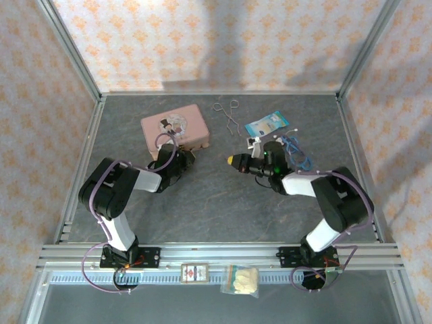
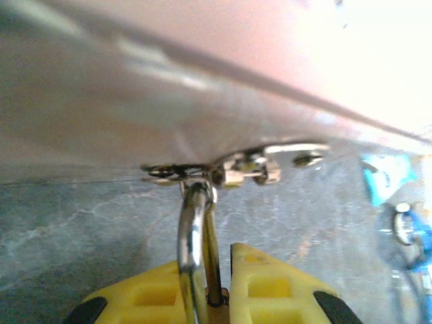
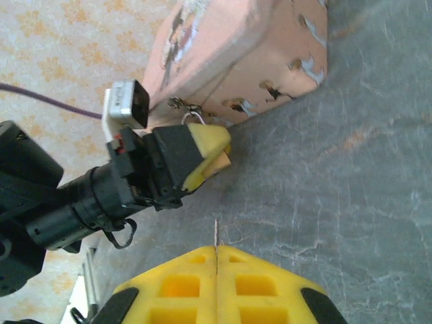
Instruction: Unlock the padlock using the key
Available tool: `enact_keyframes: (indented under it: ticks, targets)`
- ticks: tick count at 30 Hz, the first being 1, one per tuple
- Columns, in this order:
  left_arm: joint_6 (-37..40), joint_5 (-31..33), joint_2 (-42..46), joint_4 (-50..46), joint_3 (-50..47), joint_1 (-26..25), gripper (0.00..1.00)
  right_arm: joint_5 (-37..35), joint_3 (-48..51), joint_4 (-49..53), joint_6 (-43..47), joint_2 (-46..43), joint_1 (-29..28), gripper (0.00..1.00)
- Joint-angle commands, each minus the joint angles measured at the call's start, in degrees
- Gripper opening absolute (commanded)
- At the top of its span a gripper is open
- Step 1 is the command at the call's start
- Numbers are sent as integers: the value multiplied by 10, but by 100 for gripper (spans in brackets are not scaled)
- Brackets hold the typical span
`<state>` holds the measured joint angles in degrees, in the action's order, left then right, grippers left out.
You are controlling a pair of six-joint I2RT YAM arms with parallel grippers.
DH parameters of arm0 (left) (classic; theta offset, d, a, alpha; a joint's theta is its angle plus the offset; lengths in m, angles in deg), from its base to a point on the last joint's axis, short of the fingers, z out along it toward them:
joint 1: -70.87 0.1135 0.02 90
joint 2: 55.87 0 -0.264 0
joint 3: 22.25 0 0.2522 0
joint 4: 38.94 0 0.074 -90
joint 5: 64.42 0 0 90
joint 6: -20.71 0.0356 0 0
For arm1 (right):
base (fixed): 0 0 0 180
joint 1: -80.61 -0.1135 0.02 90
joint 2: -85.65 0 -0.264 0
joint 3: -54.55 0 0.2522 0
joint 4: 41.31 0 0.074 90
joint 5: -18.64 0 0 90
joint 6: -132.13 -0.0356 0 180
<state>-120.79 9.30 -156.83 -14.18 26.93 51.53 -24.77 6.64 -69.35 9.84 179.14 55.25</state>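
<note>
**Left gripper** [image 2: 210, 260]: we see its yellow fingers [image 2: 270, 290] closed on the padlock [image 2: 192, 233]. They pinch the foot of the silver shackle, and a glimpse of brass shows between them. The shackle loops up through the hasp [image 2: 246, 167] at the near right edge of the pink tin [image 1: 177, 125]. The tin lies flat on the grey table [image 1: 216, 202], toward the far left.

**Right gripper** [image 3: 216, 251]: it is closed tip to tip and points at the tin, near it but apart from it. A thin metal sliver [image 3: 216, 231] stands out from the seam (too slender for us to say whether it is the key).

**Beyond the right gripper** lie a blue packet [image 1: 266, 126] and a blue cord [image 1: 297, 154]. A pair of metal tongs lies farther back.
</note>
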Motion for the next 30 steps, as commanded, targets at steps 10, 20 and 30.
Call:
enact_keyframes:
  ticks: [10, 20, 30]
  targets:
    - [-200, -108, -8, 284, -43, 2, 0, 37, -10, -345, -260, 152, -46, 0]
    - [-224, -102, -9, 326, -58, -1, 0, 44, -64, -437, -333, 233, -67, 0]
    - [-233, -97, -18, 337, -54, -9, 0, 39, -99, -471, -365, 278, -88, 0]
